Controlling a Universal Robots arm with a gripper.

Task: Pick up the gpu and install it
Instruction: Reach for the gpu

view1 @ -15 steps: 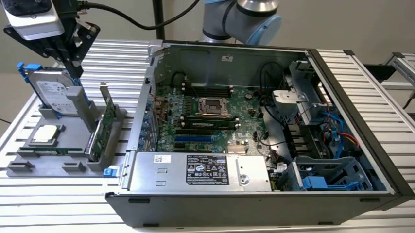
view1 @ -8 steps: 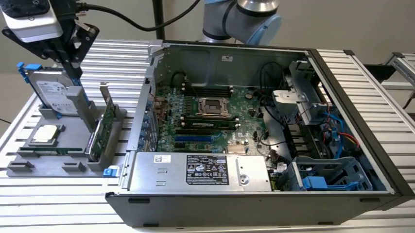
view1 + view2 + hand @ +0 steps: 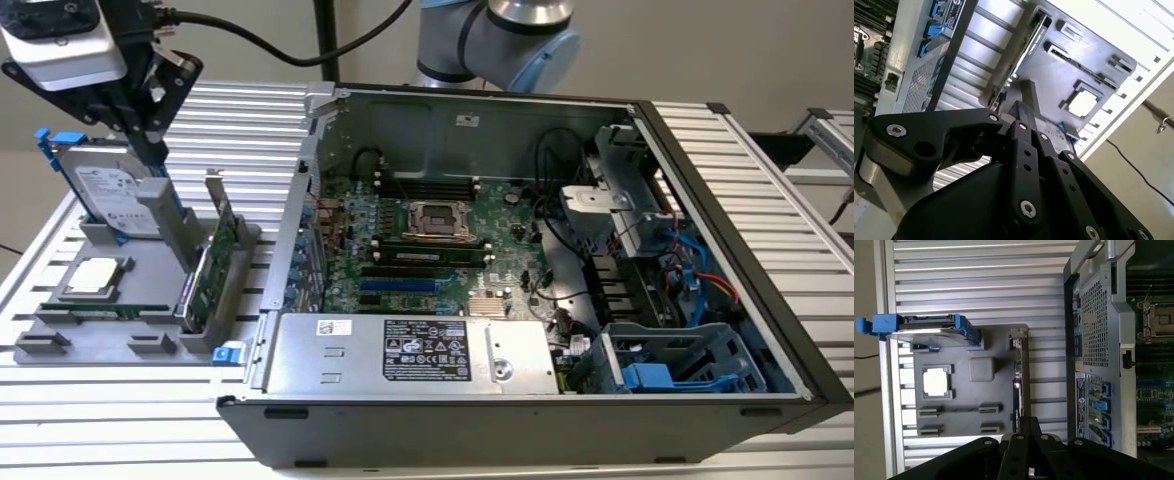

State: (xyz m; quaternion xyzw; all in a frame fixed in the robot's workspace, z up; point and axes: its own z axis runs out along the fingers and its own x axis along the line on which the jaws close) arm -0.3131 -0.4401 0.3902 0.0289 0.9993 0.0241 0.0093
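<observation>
Slatted table (image 3: 254, 120): gpu (image 3: 220, 252) on edge, bracket (image 3: 214, 192) toward hard drive (image 3: 110, 190)

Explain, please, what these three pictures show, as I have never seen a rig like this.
A robot arm works beside an open computer case. The exterior view comes from a camera off the arm. Both wrist views come from cameras riding on the arm, looking past its black end effector. On the slatted table, a grey holder tray carries parts: a hard drive with blue rails, a processor chip, a memory stick, and the gpu, a green card standing on edge. The end effector hangs above the tray near the gpu. Nothing is held: the gpu sits in its slot in the tray, not yet picked up.
</observation>
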